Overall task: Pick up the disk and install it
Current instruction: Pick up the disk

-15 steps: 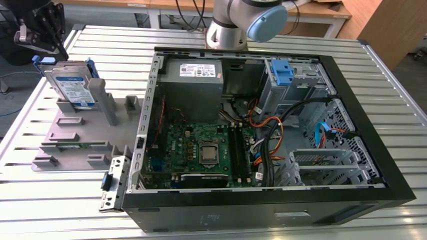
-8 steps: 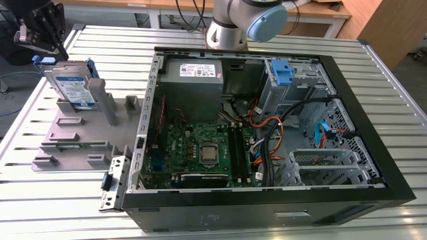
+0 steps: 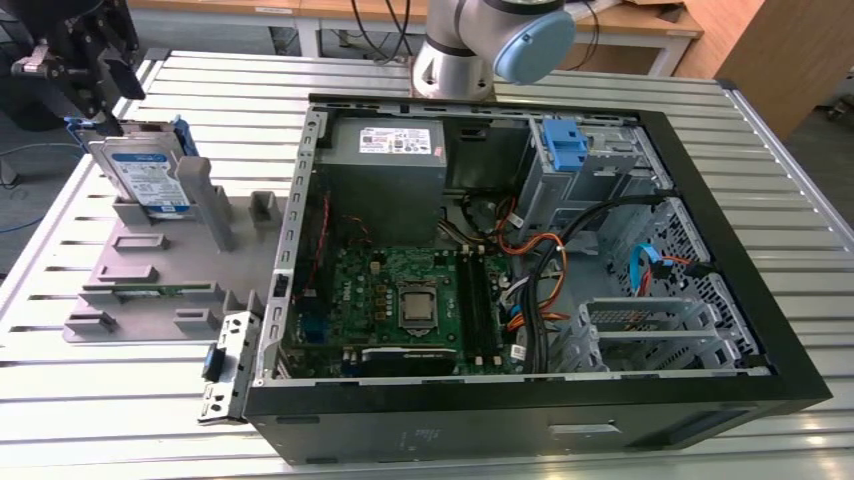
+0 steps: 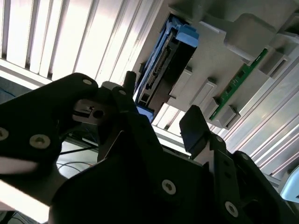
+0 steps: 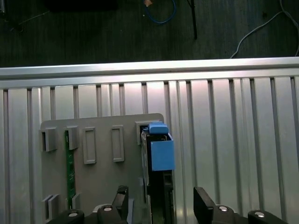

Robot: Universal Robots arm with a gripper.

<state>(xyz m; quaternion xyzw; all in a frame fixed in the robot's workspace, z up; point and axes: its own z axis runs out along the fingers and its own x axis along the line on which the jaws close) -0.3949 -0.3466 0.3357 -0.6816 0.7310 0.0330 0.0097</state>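
The disk (image 3: 144,180) stands on edge in a grey fixture (image 3: 147,285), its top edge uncovered. In the first wrist view the pincer (image 5: 161,192) straddles it, spread, with a gap on each side. A fixture post (image 3: 198,190) rises just beside the disk. The open computer case (image 3: 534,415) walls off the exterior view's right, and cables (image 3: 534,280) crowd its inside. The bare slatted table (image 3: 40,270) lies free on the left.
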